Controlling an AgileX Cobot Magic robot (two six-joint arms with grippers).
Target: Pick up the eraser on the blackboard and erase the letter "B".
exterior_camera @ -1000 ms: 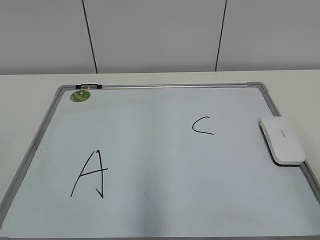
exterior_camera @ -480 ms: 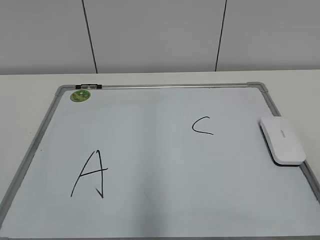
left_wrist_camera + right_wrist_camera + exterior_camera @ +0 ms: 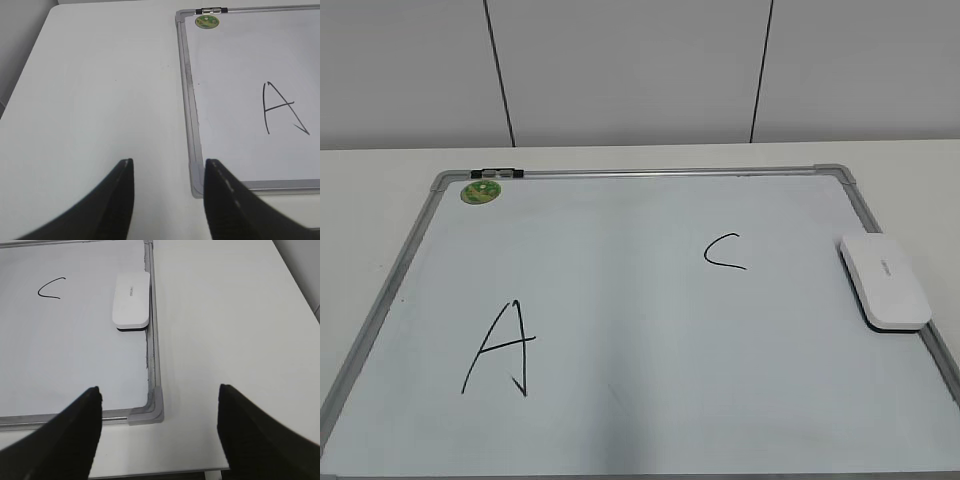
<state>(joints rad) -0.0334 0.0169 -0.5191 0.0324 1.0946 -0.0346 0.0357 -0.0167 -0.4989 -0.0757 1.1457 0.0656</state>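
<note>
The blackboard (image 3: 620, 290) is a white board with a silver-grey frame, lying flat on the table. The white eraser (image 3: 885, 280) rests on its right edge, partly over the frame; it also shows in the right wrist view (image 3: 131, 300). Black letters "A" (image 3: 500, 348) and "C" (image 3: 725, 252) are on the board. No letter "B" shows in any view. My left gripper (image 3: 169, 167) is open and empty over the table by the board's near left corner. My right gripper (image 3: 160, 392) is open and empty above the near right corner (image 3: 150, 412). Neither gripper shows in the exterior view.
A round green magnet (image 3: 480, 191) sits at the board's far left corner, next to a black clip (image 3: 498, 173) on the frame. White table (image 3: 100, 90) surrounds the board. The table's front edge (image 3: 150, 472) lies just below my right gripper.
</note>
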